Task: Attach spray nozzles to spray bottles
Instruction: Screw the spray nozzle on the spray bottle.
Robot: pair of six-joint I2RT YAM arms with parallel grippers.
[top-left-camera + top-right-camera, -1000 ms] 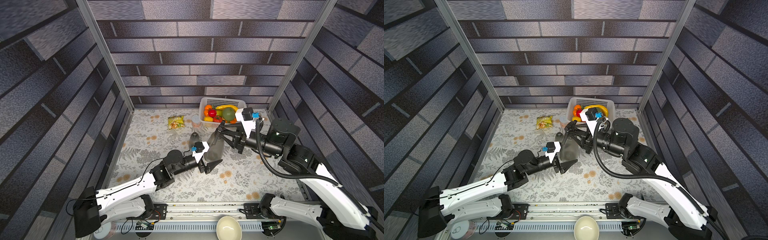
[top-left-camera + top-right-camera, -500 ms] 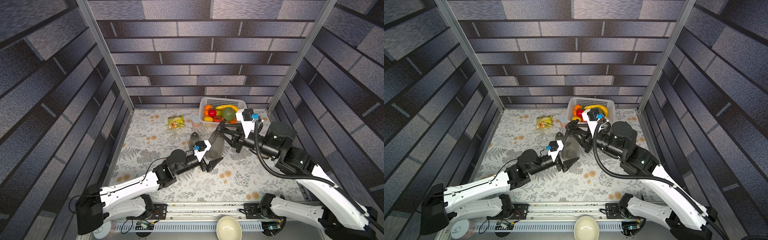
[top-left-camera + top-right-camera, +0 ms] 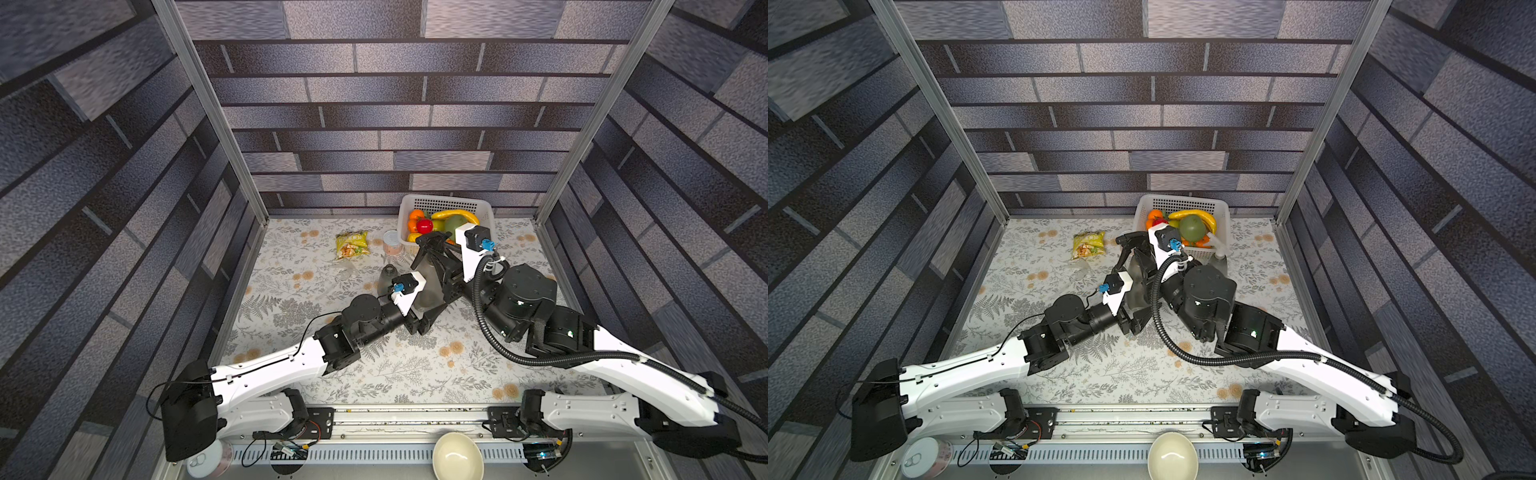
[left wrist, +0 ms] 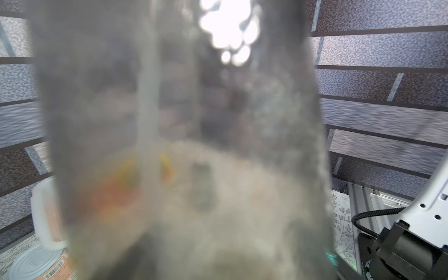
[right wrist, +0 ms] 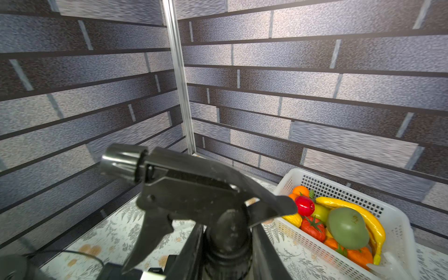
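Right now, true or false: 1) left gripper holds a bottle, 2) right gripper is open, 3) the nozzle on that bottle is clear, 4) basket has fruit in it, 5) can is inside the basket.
1) The left gripper holds a bottle. True.
2) The right gripper is open. False: it is shut on the nozzle, at its collar.
3) That nozzle is clear. False: it is black.
4) The basket has fruit in it. True.
5) The can is inside the basket. False: it stands on the table, beside the basket.
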